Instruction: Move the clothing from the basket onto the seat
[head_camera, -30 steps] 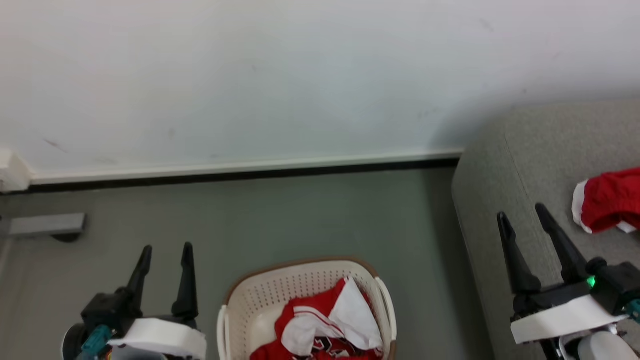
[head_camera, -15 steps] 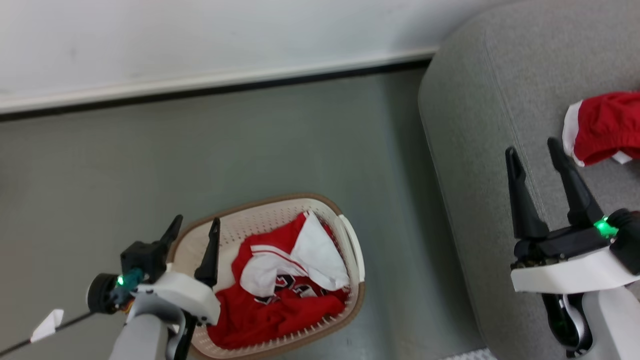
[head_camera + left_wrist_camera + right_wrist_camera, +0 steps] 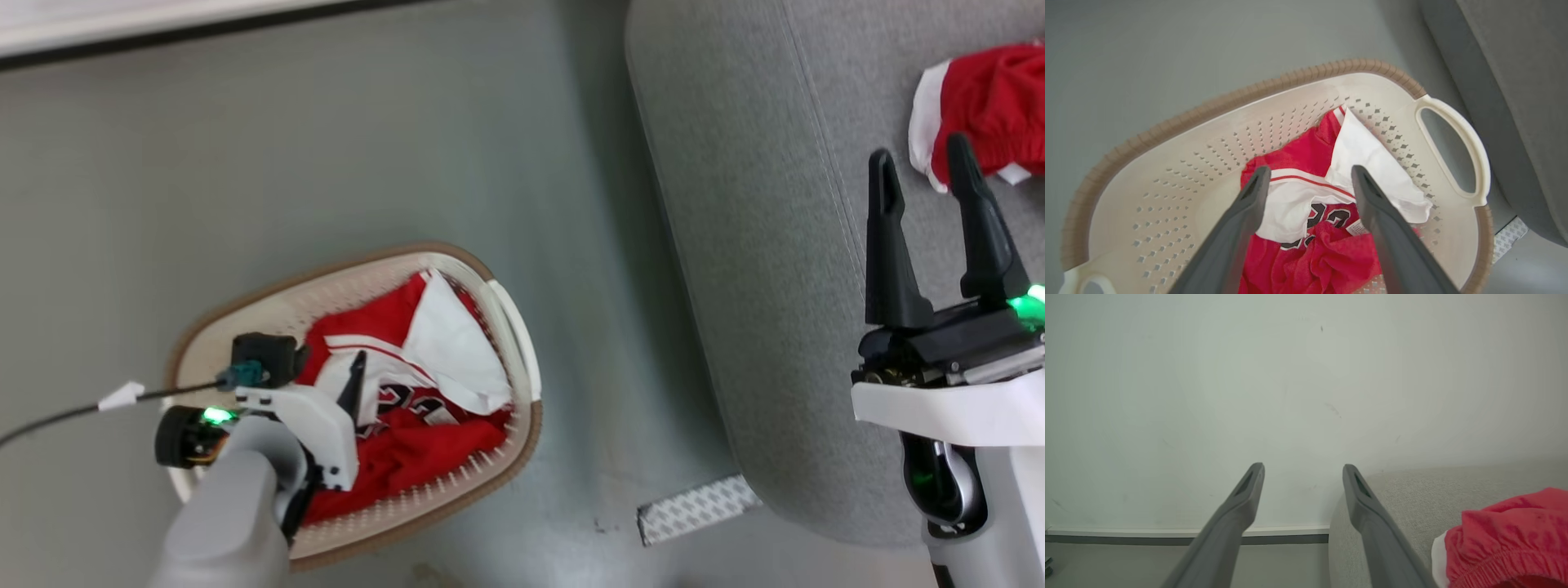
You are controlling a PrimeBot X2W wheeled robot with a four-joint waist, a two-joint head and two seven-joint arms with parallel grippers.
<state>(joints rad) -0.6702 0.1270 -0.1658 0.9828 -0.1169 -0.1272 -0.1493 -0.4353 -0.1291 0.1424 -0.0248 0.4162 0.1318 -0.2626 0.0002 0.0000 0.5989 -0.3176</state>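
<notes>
The cream basket point(image 3: 326, 269) with its brown rim stands on the grey floor at the lower left of the head view. Red and white clothing point(image 3: 424, 351) is heaped in it. My left gripper point(image 3: 322, 359) hangs open just above that heap, pointing down into the basket. In the left wrist view its gripper point(image 3: 1309, 169) straddles the clothing point(image 3: 1367, 159) inside the basket point(image 3: 1208, 143) with nothing held. My right gripper point(image 3: 918, 151) stands open and empty over the grey seat point(image 3: 735, 245), beside a red garment point(image 3: 988, 98) lying there. The right wrist view shows that gripper point(image 3: 1302, 466), the seat point(image 3: 1404, 498) and the garment point(image 3: 1506, 535).
A white wall with a dark baseboard point(image 3: 163, 24) runs along the far side. Bare grey floor point(image 3: 571, 204) separates the basket from the seat. A white patterned strip point(image 3: 694, 506) lies on the floor by the seat's corner. A thin cable with a white tag point(image 3: 122, 396) trails from my left wrist.
The head camera has tipped down and turned, shifting the whole picture. My left gripper has moved from beside the basket to over the clothing in it. Both grippers stay open.
</notes>
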